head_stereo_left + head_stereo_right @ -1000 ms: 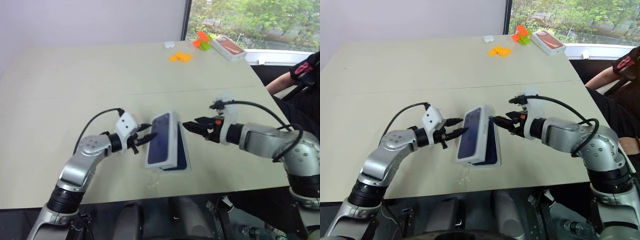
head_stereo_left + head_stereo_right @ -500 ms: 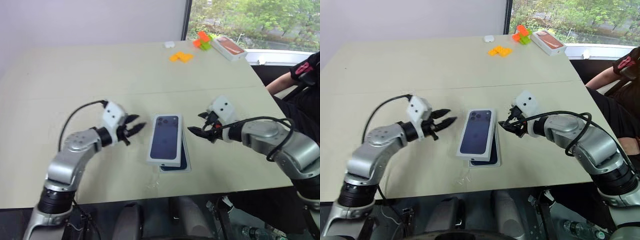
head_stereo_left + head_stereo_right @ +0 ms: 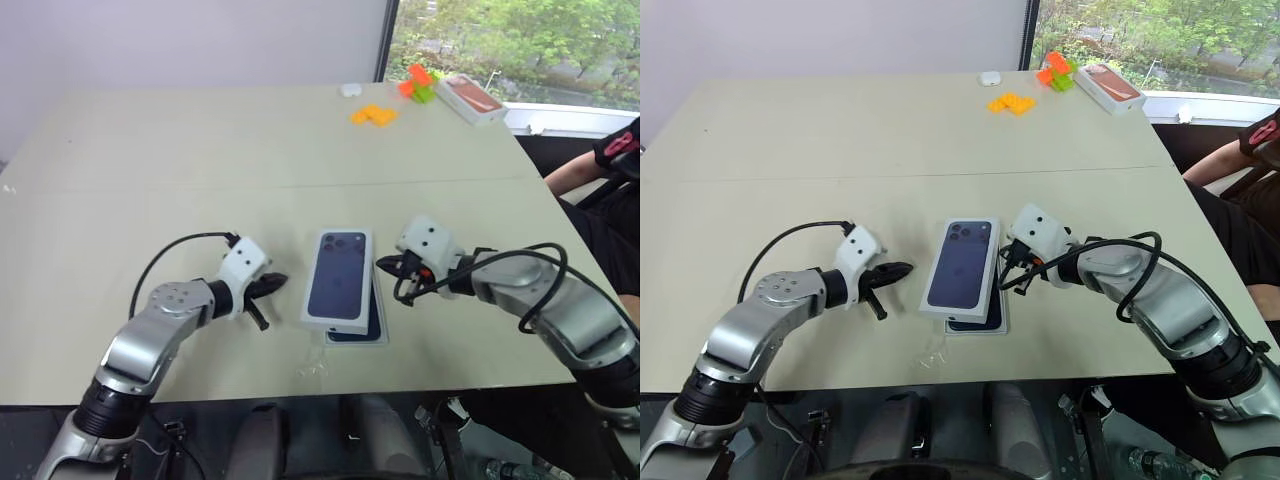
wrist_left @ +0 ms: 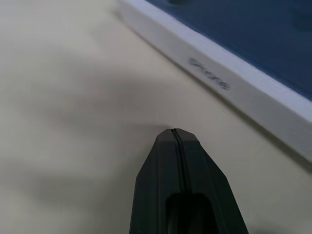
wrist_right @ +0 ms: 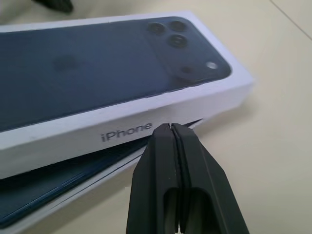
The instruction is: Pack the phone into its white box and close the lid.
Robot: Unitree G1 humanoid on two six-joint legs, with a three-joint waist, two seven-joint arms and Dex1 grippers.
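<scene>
Both fingers closed; lid point(image 3: 338, 278) now lies flat.

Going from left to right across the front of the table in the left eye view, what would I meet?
Left pincer → lid, lying askew on the white box → right pincer, both pincers shut and holding nothing.
</scene>
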